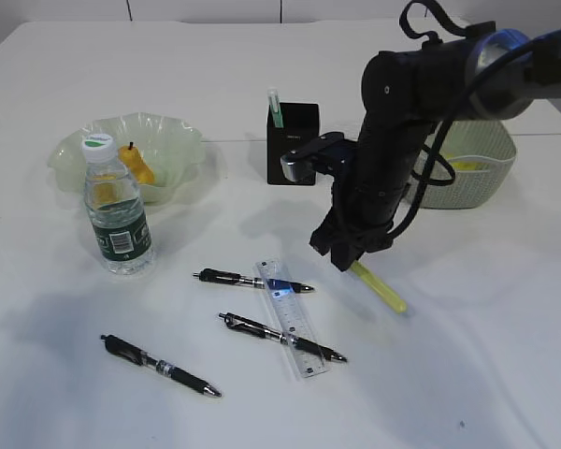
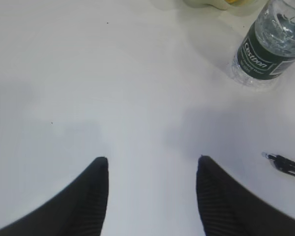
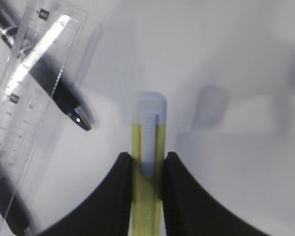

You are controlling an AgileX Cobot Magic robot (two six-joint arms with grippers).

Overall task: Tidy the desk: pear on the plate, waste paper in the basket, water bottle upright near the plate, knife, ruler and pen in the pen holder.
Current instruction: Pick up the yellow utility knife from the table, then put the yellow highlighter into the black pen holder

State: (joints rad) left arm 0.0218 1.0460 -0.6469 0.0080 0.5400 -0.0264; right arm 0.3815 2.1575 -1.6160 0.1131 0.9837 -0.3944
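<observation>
Lying nearest the camera in the exterior view, three black pens (image 1: 159, 366) and the clear ruler (image 1: 291, 318) wait on the white surface (image 1: 486, 374); the ruler rests across two of them. Just beyond, at centre right, the right end effector (image 3: 147, 162) is closed narrowly on a yellow pen with a pale cap (image 3: 148, 147), whose far end is held above the surface. To finish this step well, the arm should probably lift straight, turn the pen upright, and lower it into the black pen holder (image 1: 293, 142) behind, clear of the green-capped item already standing there. Farther back at upper left, the water bottle (image 1: 115, 215) stands upright beside the plate (image 1: 178, 140) holding the pear (image 1: 136, 166); the basket (image 1: 491, 164) sits at upper right.

Only the right wrist view shows both fingers pinching the pen. Only the left wrist view shows the left end effector (image 2: 151, 172), wide and empty over bare surface.
</observation>
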